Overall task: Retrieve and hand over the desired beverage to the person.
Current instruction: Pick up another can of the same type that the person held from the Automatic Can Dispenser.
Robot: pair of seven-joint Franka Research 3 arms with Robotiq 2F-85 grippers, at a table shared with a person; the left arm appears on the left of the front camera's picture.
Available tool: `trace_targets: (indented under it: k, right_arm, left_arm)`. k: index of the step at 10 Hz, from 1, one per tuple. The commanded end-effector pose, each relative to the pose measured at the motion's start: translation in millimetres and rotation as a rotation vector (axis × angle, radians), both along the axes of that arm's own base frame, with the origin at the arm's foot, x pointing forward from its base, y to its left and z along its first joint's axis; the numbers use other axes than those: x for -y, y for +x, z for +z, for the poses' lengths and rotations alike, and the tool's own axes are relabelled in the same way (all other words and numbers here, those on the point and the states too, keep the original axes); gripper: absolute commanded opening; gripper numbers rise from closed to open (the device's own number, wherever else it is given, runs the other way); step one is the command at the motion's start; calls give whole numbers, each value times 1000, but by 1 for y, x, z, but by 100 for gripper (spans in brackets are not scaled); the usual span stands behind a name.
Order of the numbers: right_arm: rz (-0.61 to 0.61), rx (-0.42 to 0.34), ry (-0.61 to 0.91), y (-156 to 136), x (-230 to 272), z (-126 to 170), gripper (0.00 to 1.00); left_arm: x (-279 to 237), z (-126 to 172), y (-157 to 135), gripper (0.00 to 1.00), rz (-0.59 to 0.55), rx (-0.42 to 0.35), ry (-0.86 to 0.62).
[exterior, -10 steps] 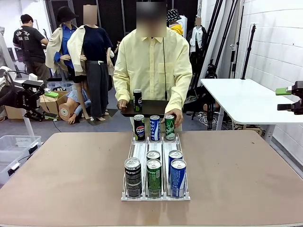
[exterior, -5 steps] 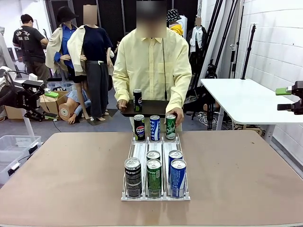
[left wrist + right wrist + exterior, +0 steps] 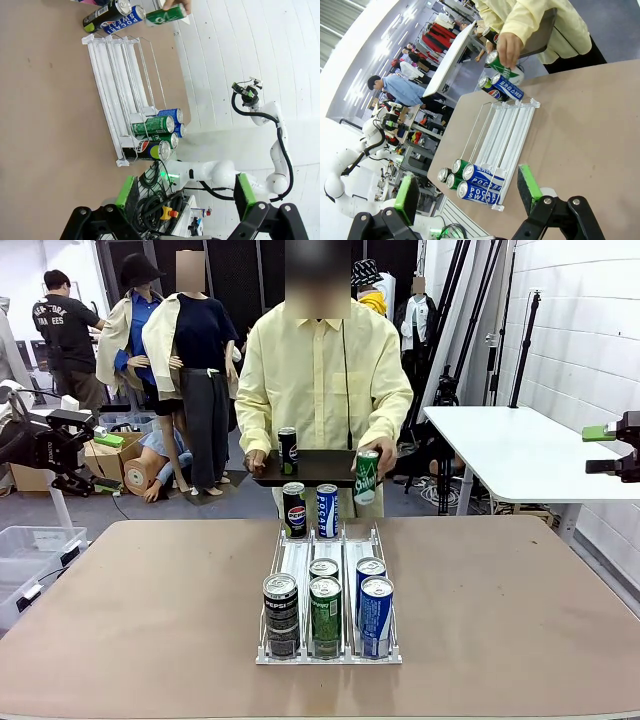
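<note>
Desk (image 3: 120, 620): brown top, spans the near ground.

Person (image 3: 320, 370): stands at the desk's far edge, centre, facing across it. One hand (image 3: 258, 462) carries a dark tray (image 3: 322, 468) at waist height. The other hand (image 3: 378, 454) grips a green can (image 3: 367, 478) from the top, in the air just beside the tray's edge, above the rack's far end and clear of it.

Rack (image 3: 297, 558): white, three lanes, on the desk's middle, running from the near side toward the person.

Cans in the rack: two upright at the far end, a black Pepsi (image 3: 294, 510) and a blue one (image 3: 327, 510), side by side. Five are crowded at the near end (image 3: 325, 612): black, green and blue in front, with a green and a blue behind.

Tray can (image 3: 288, 450): dark, upright.

Left fingers (image 3: 125, 192): spread wide, nothing between them, off the desk's left side.

Right fingers (image 3: 530, 182): spread wide, nothing between them, off the desk's right side, well apart from the rack.
</note>
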State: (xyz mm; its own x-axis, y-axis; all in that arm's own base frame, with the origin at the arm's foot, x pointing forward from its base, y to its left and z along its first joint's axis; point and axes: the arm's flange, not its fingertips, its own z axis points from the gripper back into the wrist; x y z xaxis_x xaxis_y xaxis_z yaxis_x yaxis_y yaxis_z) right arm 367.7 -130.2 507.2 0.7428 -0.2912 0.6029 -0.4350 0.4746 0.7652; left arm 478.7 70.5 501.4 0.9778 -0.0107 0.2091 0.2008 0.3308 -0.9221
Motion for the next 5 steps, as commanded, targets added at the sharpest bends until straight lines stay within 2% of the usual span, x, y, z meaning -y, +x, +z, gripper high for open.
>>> trace_targets:
  k: [1, 5]
  right_arm:
    - [3, 7, 15, 2, -1, 1, 100]
    - [3, 7, 15, 2, -1, 1, 100]
  left_arm:
    - [-1, 1, 0, 100, 1, 1, 1]
    - [-1, 1, 0, 100, 1, 1, 1]
